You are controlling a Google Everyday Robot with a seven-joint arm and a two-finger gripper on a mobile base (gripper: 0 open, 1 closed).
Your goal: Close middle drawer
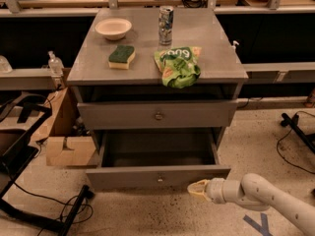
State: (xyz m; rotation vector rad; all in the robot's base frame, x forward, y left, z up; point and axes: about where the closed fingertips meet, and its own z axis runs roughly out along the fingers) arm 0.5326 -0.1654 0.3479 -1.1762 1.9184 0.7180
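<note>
The middle drawer [158,177] is pulled out of the grey cabinet, and its plain grey inside shows. Its low flat front panel carries a small round metal knob [159,179]. My gripper [198,190], with yellowish tips on a white arm, is low at the right. It sits right at the lower right part of the drawer's front panel. The taller-fronted drawer [157,114] above is shut.
On the cabinet top [206,38] are a white bowl [113,27], a green-and-yellow sponge [121,56], a can [166,18] and a green chip bag [178,65]. A cardboard box [66,136] and a black frame with cables [29,181] stand at the left.
</note>
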